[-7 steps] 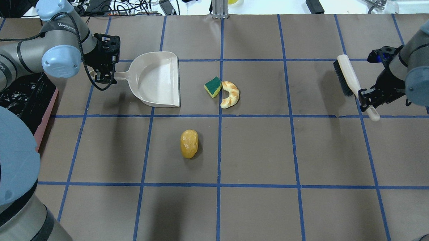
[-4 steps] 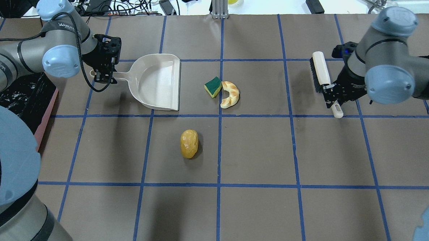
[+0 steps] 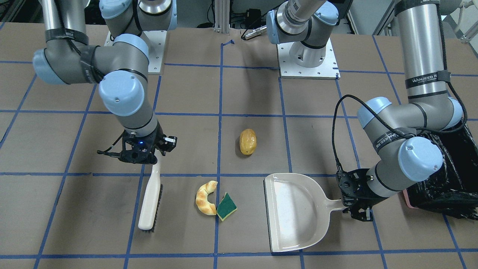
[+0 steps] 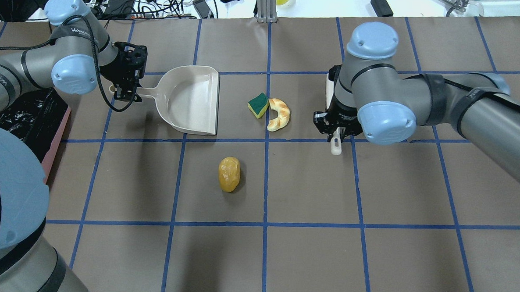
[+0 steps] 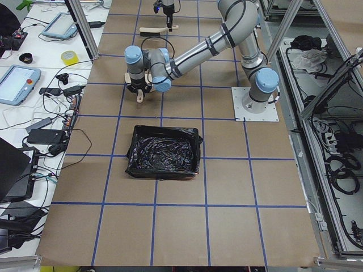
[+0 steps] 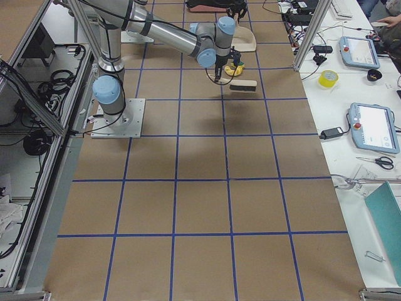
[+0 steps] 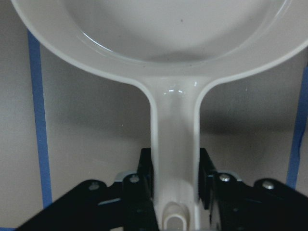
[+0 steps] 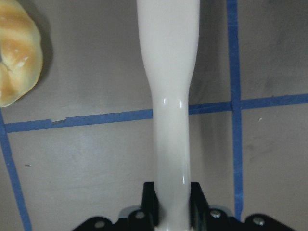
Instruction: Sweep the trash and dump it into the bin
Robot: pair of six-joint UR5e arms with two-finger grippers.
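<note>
My left gripper [image 4: 128, 92] is shut on the handle of the off-white dustpan [image 4: 192, 99], which lies flat with its open edge toward the trash. The handle runs up the middle of the left wrist view [image 7: 174, 144]. The green-and-yellow sponge [image 4: 258, 104] touches the croissant [image 4: 280, 115]. The potato [image 4: 229, 174] lies apart, nearer the robot. My right gripper [image 3: 149, 157] is shut on the handle of a brush [image 3: 150, 198], which stands beside the croissant [image 3: 204, 198] with its bristles toward it. The black-lined bin [image 4: 24, 118] sits at the table's left edge.
The brown table carries a blue tape grid [image 4: 267, 139]. Cables and devices lie beyond the far edge [image 4: 161, 1]. In the overhead view my right arm [image 4: 384, 107] covers most of the brush. The bin [image 5: 163, 152] shows open in the exterior left view.
My right arm has swung left with the brush, from the table's far right to just beside the croissant. The dustpan has turned slightly in my left gripper. The trash has not moved.
</note>
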